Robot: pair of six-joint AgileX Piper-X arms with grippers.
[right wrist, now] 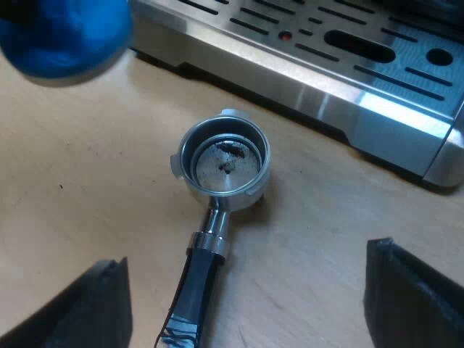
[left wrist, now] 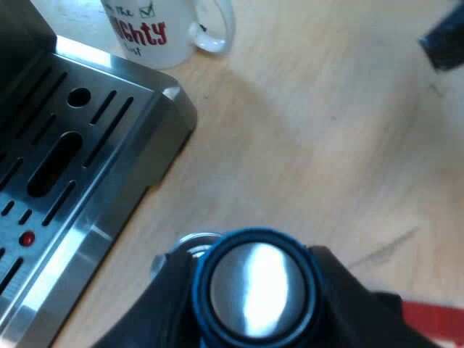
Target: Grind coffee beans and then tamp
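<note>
Metal holder (right wrist: 225, 163), one; one blue tamper (left wrist: 255, 290); one mug (left wrist: 163, 29).

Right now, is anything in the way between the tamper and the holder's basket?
Nothing visible. The tamper, held in the left gripper, hangs near the holder, whose basket lies open on the table.

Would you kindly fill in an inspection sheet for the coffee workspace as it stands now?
Surface: wooden table, a few dark specks.
Job's things: metal holder lying loose on the table, only traces of grounds in its basket; blue tamper held up near it; espresso machine's drip tray alongside.
Clutter: white mug with red lettering beside the drip tray.
Grippers: left gripper shut on the tamper; right gripper open, empty, over the holder's handle.
Cables: nothing seen.
Surroundings: nothing seen.
</note>
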